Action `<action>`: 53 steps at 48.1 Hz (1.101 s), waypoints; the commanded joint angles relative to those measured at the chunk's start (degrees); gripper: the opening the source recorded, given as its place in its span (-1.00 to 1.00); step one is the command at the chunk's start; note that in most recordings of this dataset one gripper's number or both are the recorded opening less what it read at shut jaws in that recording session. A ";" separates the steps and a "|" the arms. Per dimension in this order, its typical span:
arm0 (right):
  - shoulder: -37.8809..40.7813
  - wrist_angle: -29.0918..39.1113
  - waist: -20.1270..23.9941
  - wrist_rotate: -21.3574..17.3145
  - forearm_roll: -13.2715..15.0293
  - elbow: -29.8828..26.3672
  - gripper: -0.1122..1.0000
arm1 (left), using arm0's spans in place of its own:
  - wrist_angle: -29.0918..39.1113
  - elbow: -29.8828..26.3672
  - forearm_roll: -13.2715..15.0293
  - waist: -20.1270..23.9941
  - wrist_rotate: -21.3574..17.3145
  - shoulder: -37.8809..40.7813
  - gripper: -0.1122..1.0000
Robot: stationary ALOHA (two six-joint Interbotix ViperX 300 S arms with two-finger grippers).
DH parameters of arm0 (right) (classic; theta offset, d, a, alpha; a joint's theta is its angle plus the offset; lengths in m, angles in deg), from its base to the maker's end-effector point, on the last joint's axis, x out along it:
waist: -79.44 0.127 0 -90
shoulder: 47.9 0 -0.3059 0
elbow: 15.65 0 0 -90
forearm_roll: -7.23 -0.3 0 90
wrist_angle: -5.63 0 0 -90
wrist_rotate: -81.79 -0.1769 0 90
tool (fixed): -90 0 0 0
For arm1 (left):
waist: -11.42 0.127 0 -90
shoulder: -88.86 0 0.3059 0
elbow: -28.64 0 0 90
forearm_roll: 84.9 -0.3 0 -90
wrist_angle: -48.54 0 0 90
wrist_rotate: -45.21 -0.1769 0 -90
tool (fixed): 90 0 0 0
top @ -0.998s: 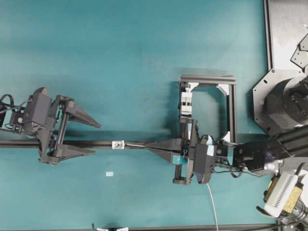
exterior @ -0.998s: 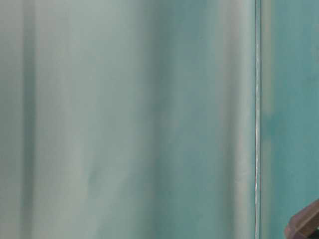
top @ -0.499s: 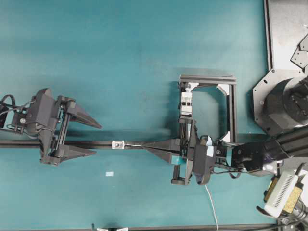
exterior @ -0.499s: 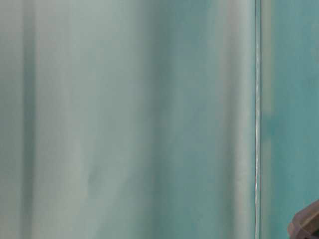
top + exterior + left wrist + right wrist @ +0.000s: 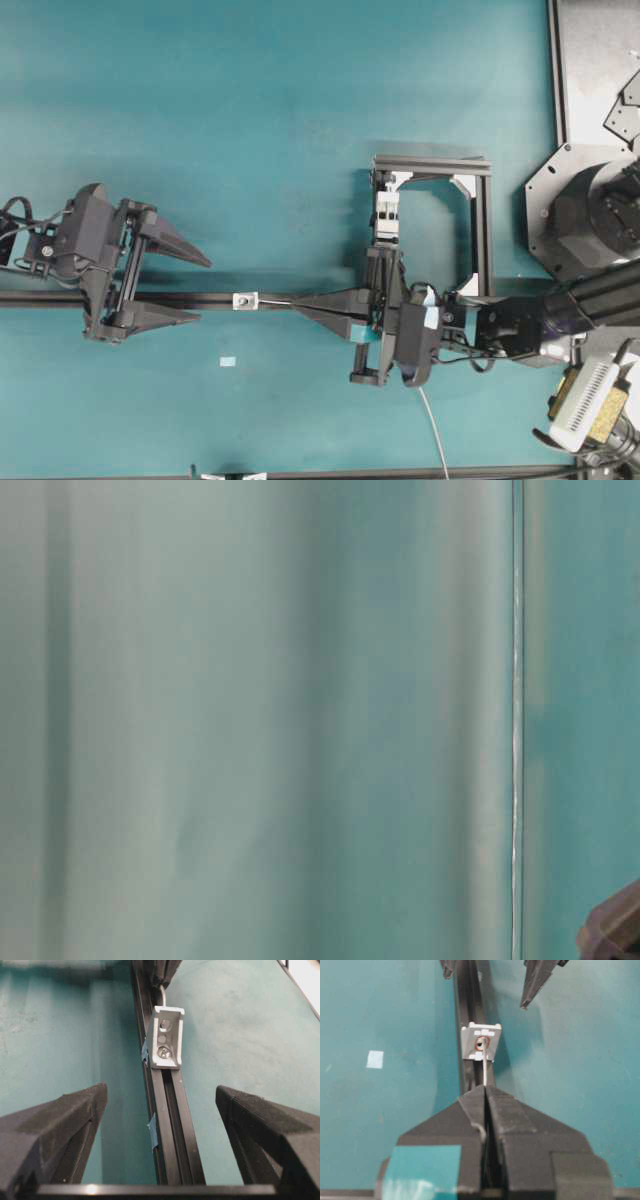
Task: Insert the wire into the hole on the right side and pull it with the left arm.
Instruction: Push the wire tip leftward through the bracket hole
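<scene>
The thin pale wire [image 5: 276, 301] runs from my right gripper [image 5: 299, 304] to the small white bracket [image 5: 243, 300] on the black rail [image 5: 40, 298]. In the right wrist view, that gripper [image 5: 485, 1088] is shut on the wire [image 5: 484, 1067], whose free end reaches the hole [image 5: 480, 1044]. Whether the tip comes out the far side, I cannot tell. My left gripper [image 5: 203, 290] stands open just left of the bracket, one finger on each side of the rail. In the left wrist view, the bracket [image 5: 167, 1040] and its hole [image 5: 165, 1024] lie ahead of the open left gripper [image 5: 161, 1091].
Behind the right gripper stands a black frame [image 5: 483, 225] with a white clip block [image 5: 388, 214]. A thicker white cable [image 5: 436, 435] trails toward the front edge. A small pale tape patch [image 5: 228, 361] lies on the teal mat. The right arm's base plate [image 5: 590, 70] fills the far right.
My right gripper has slid a little to the left along the rail, bringing the wire closer into the bracket. The left gripper has hardly shifted and stays open.
</scene>
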 commanded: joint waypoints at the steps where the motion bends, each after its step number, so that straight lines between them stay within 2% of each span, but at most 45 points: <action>1: -0.53 -0.35 -0.70 0.09 0.09 -1.05 -0.78 | -0.26 -0.62 -0.09 -0.09 0.00 -0.79 0.51; 25: 0.70 0.62 -3.16 0.44 0.35 -2.81 -0.78 | -0.26 -0.62 -0.09 -0.09 0.00 -0.70 0.51; 53: 2.02 2.90 -5.36 0.44 3.87 -6.06 -0.78 | -0.26 -0.79 -0.09 -0.09 0.00 -0.79 0.50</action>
